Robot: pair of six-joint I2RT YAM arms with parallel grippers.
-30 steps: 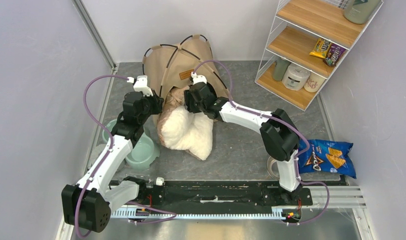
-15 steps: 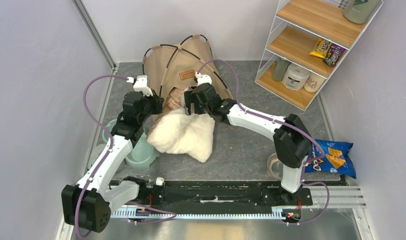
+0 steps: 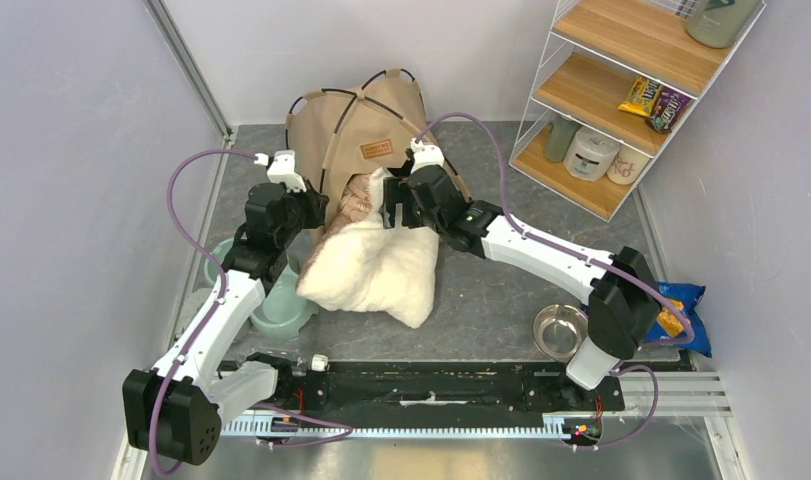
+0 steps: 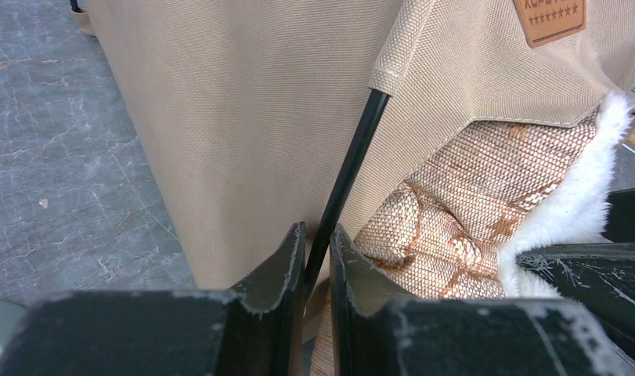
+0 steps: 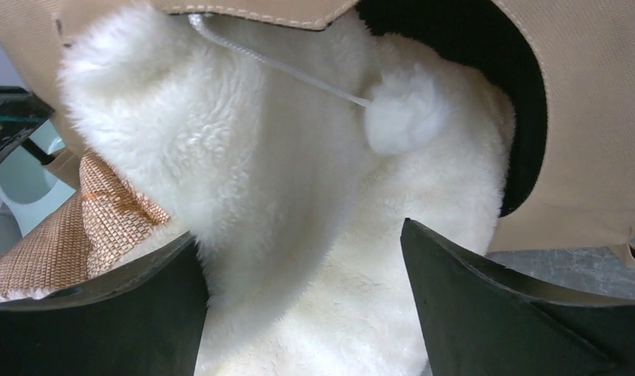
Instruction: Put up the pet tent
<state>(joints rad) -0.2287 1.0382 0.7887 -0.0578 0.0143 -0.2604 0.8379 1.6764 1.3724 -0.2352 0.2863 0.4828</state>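
The tan pet tent (image 3: 356,125) stands at the back of the floor, black poles crossing over it and a brown label (image 3: 376,150) above its doorway. My left gripper (image 3: 316,210) is at the doorway's left edge, shut on a thin black tent pole (image 4: 349,168) that runs up between its jaws (image 4: 316,231). A fluffy white pillow (image 3: 376,270) with a woven brown underside (image 4: 455,211) lies half out of the doorway. My right gripper (image 3: 391,205) is at the opening, open wide (image 5: 298,235) with pillow fleece (image 5: 298,157) between its fingers. The dark tent interior shows behind.
A pale green bowl (image 3: 281,305) sits under my left arm. A steel bowl (image 3: 559,330) and a blue chip bag (image 3: 671,310) lie near my right base. A wire shelf (image 3: 621,100) with snacks and jars stands at the back right. Walls close both sides.
My right gripper has opened and moved up and a little right, still at the doorway. The pillow has dropped from a bunched heap to lie spread on the floor. The left gripper has stayed on the pole.
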